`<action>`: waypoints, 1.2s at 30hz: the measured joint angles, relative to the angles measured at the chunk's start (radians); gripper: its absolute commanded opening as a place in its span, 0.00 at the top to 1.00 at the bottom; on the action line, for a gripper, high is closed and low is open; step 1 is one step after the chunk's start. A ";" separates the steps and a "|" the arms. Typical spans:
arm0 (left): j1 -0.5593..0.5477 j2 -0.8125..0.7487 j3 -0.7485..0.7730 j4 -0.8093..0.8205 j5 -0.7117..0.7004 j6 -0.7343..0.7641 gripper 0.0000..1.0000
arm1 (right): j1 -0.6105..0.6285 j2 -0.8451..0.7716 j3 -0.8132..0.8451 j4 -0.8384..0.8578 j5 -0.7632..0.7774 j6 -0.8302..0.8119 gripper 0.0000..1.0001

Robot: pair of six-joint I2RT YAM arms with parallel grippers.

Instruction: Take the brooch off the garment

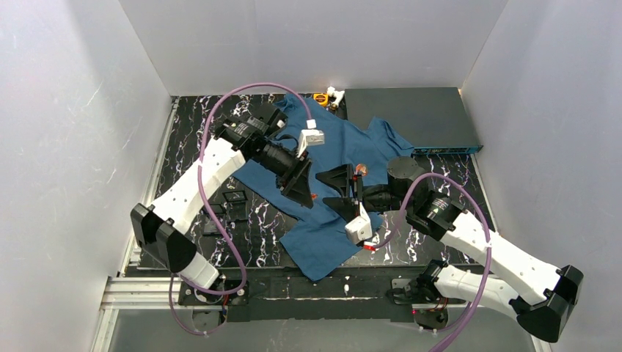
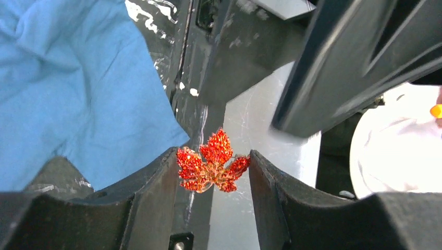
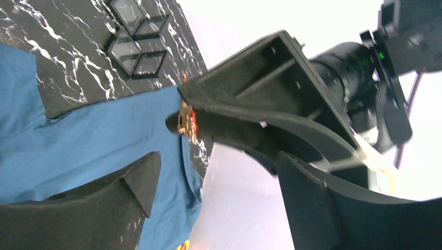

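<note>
Pinching the brooch (image 2: pixel 213 164), a glittering red maple leaf, in the left gripper (image 2: pixel 213 153), with a dark finger pressed to each side of it. Holding it near the middle of the table (image 1: pixel 183 147), well above the garment (image 1: pixel 330 235) (a teal-blue T-shirt, rumpled and spread aslant across the black marbled top); pin and cloth do not touch. Facing it at close quarters with the right gripper (image 3: pixel 216 161), fingers spread wide and gripping nothing. Left on bare tabletop beside the cloth, near the left arm: a few clear angular pieces (image 1: pixel 235 198). Set at the far right corner, just beside one sleeve: a flat grey box (image 1: pixel 411 117).
</note>
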 measured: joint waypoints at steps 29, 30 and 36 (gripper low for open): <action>0.600 -0.315 -0.649 -0.008 -0.793 0.076 0.68 | 0.000 0.000 -0.009 -0.083 0.367 0.200 0.02; 0.612 -0.316 -0.665 0.002 -0.815 0.082 0.67 | 0.000 0.000 -0.008 -0.084 0.369 0.200 0.02; 0.672 -0.307 -0.734 0.078 -0.890 0.102 0.64 | 0.000 0.002 -0.003 -0.103 0.380 0.203 0.02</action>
